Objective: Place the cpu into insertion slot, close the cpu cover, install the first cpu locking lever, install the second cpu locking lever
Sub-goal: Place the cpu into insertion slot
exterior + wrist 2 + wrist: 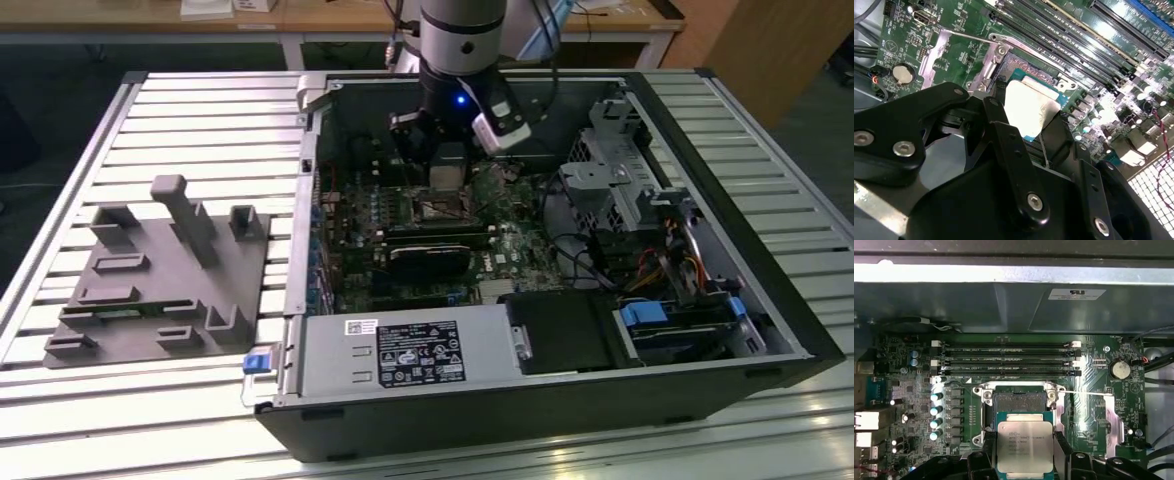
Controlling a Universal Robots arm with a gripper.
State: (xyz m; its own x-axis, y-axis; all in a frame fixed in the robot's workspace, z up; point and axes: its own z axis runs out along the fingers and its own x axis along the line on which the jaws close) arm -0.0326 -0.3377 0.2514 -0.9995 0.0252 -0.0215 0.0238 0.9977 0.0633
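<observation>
While my jaws stand clamped on the cpu [1025, 450], one black finger [987, 446] presses against each of two opposite edges, and the chip's pale metal top faces up in both wrist views. I hold the cpu level over one edge of the insertion slot [1019, 400]. It is not seated, and the slot's dark centre lies bare inside its silvery rim just past the chip.

The cpu cover [1114, 415] is swung open and rests flat on the green board beside the slot. A thin locking lever [1086, 392] runs from the slot's corner across to it. On another side of the slot, four long black memory slots [1009, 360] lie in parallel, with a round coin cell [1119, 370] near their end.

In the exterior view, my arm [461, 40] reaches down into the open computer case [561, 410]. The case lies on a slatted metal worktop [200, 120]. A grey moulded fixture [160, 290] sits apart from it, on the exterior view's left.
</observation>
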